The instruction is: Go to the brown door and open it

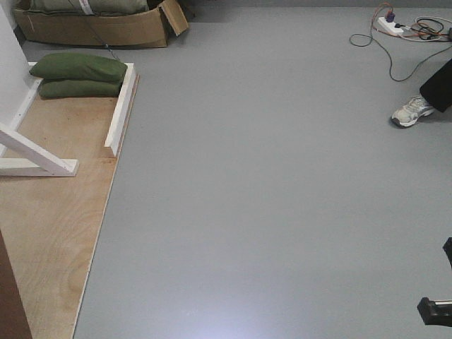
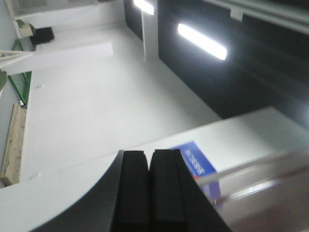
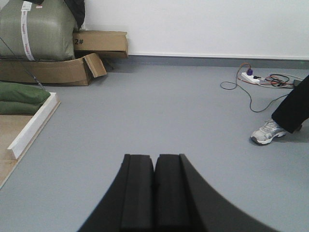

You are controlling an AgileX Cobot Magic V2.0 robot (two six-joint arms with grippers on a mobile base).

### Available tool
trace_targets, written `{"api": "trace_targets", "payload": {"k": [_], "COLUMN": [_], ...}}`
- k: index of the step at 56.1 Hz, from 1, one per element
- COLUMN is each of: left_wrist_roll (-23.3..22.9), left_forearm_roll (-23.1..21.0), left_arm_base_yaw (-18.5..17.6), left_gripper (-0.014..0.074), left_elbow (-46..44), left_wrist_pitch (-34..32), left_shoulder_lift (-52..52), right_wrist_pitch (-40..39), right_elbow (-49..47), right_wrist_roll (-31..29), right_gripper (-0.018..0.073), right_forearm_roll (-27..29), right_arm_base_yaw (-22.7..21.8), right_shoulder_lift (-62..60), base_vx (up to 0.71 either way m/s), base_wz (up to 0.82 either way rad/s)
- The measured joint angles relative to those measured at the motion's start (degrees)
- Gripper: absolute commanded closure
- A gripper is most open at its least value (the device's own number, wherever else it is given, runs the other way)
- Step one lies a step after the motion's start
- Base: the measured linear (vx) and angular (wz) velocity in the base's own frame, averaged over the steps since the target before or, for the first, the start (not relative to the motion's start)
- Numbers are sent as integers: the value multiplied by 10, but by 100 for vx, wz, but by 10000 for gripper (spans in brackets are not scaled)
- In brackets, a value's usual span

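Only a narrow reddish-brown sliver, the brown door, shows at the lower left corner of the front view; its knob and panels are out of view. My left gripper is shut with nothing between its black pads and points up at a white wall and ceiling lights. My right gripper is also shut and empty, aimed low over the grey floor. A black piece of the right arm pokes in at the front view's lower right.
A plywood platform with white wooden braces lies on the left, with green sandbags at its far end. An open cardboard box stands behind. A person's shoe and a power strip with cables are at the right.
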Motion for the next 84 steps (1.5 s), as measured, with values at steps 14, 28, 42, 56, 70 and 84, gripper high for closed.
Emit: {"api": "trace_targets", "payload": {"k": [14,28,42,56,70,84], "left_wrist_roll": [-1,-1,-1,-1,-1,-1], "left_forearm_roll": [176,223,270,276,301,308], "left_arm_base_yaw": [5,6,2,1,1,11], "left_gripper": [600,600,600,600,600,600], "left_elbow": [0,-3,-3,-3,-3,-3], "left_wrist_pitch": [103,145,183,186,197,204], "left_shoulder_lift": [0,-2,-2,-2,-2,1], "right_wrist_pitch": [0,0,0,0,0,0], "right_elbow": [0,0,0,0,0,0], "right_wrist_roll": [0,0,0,0,0,0], "right_gripper": [559,559,559,559,559,559], "right_forearm_roll": [0,0,0,0,0,0], "right_arm_base_yaw": [0,0,0,0,0,0], "right_shoulder_lift": [0,0,0,0,0,0], "base_vx": [0,0,0,0,0,0], "base_wz": [0,0,0,0,0,0]}}
